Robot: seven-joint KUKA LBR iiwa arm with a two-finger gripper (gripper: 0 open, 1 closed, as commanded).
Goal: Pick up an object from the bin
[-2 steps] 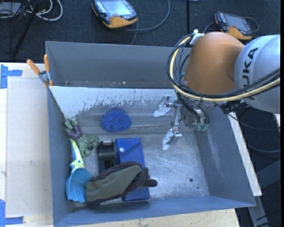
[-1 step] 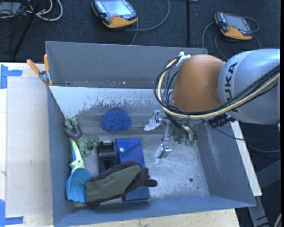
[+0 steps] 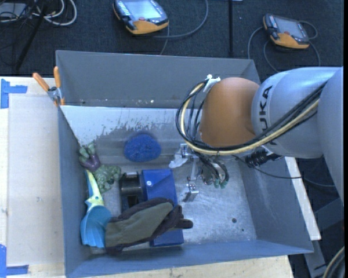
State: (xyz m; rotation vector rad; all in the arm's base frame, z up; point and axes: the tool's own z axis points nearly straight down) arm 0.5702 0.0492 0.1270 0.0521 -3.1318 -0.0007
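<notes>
My gripper (image 3: 191, 191) hangs below the orange wrist cover in the middle of the bin, its metal fingers pointing down just right of a blue box (image 3: 160, 185). Nothing shows between the fingers. A dark olive glove (image 3: 144, 225) lies over the box's front end, left and in front of the gripper. A round blue scrubby ball (image 3: 142, 147) rests behind the box, to the gripper's back left.
A black block (image 3: 129, 187) sits left of the blue box. Along the left wall lie a purple-green toy (image 3: 93, 161) and a light-blue brush (image 3: 94, 225) with a yellowish handle. The floor to the gripper's right is bare grey metal.
</notes>
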